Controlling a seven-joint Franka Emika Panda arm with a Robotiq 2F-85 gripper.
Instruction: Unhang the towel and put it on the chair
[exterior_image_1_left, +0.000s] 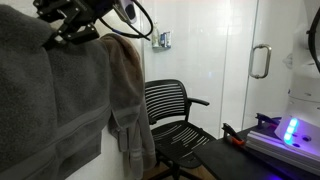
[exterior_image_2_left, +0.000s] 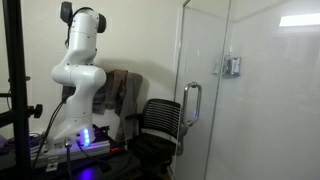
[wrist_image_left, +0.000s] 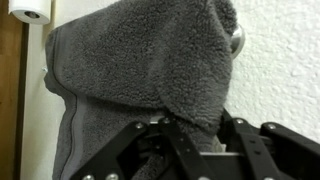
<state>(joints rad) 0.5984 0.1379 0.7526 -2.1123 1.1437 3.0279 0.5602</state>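
The dark grey towel (exterior_image_1_left: 50, 100) hangs on the wall at the left, wide and thick. My gripper (exterior_image_1_left: 72, 30) is at its top edge. In the wrist view the towel (wrist_image_left: 130, 70) fills the frame, and a pointed fold of it runs down between the fingers of my gripper (wrist_image_left: 197, 140), which are closing on that fold. The top of the towel is still by the wall hook (wrist_image_left: 237, 38). The black chair (exterior_image_1_left: 170, 115) stands to the right of the towels and also shows in an exterior view (exterior_image_2_left: 158, 125). Its seat is bare.
A narrower brownish-taupe towel (exterior_image_1_left: 125, 90) hangs between the grey towel and the chair. A glass shower door with a metal handle (exterior_image_1_left: 260, 62) stands beyond the chair. The robot base with a blue light (exterior_image_1_left: 285, 135) is at the lower right. A toilet paper roll (wrist_image_left: 30, 10) sits by the towel.
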